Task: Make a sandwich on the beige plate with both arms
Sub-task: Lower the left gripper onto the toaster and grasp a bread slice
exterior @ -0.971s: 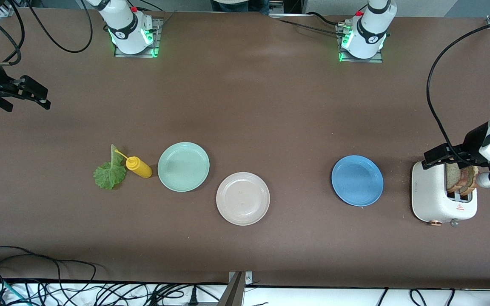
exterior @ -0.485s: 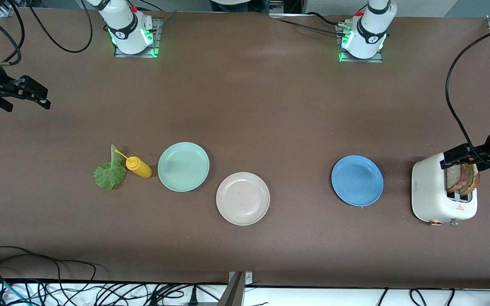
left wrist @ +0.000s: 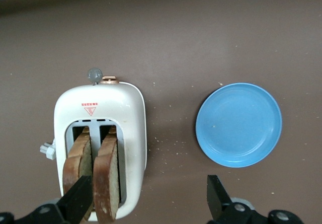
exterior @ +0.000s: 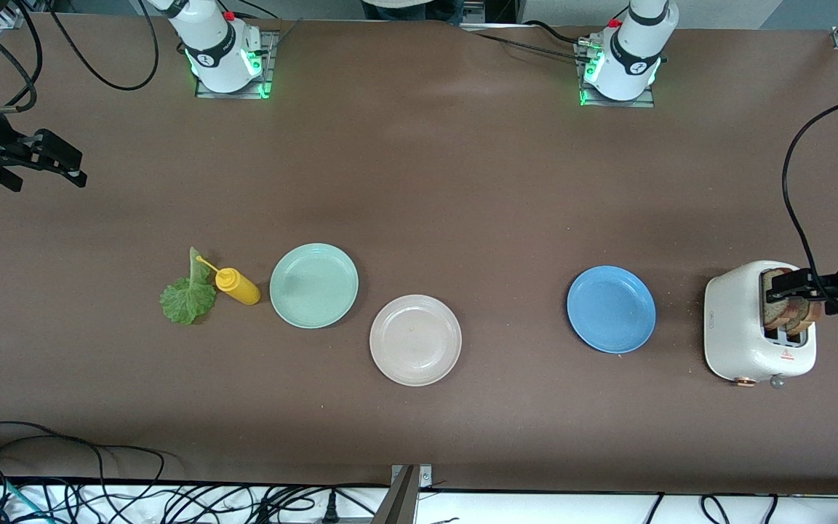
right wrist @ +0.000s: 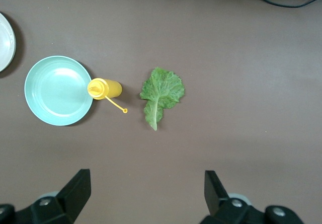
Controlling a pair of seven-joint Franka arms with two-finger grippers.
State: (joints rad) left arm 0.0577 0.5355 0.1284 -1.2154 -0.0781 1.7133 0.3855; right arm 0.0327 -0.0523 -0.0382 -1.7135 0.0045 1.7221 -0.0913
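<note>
The left gripper (exterior: pixel 790 287) hangs over the white toaster (exterior: pixel 739 335) at the left arm's end of the table, its fingers (left wrist: pixel 78 196) spread wide and holding nothing; in the left wrist view one finger sits just over the two bread slices (left wrist: pixel 95 176) that stand upright in the slots, while the other is out over bare table just below the blue plate (left wrist: pixel 239 124). The right gripper (exterior: pixel 44 161) waits in the air at the right arm's end, fingers (right wrist: pixel 75 189) spread and empty, with the lettuce leaf (right wrist: pixel 160 95), the yellow squeeze bottle (right wrist: pixel 104 89) and the mint-green plate (right wrist: pixel 58 90) on the table under its wrist camera. The beige plate (exterior: pixel 415 340) lies bare, well away from both grippers, beside the mint-green one. The bread is probably light, soft and crumbly; a gentle pinch across the flat faces near the protruding top crust seems best. The lettuce looks limp and thin, so the thicker stem end is likely the firmer hold.
</note>
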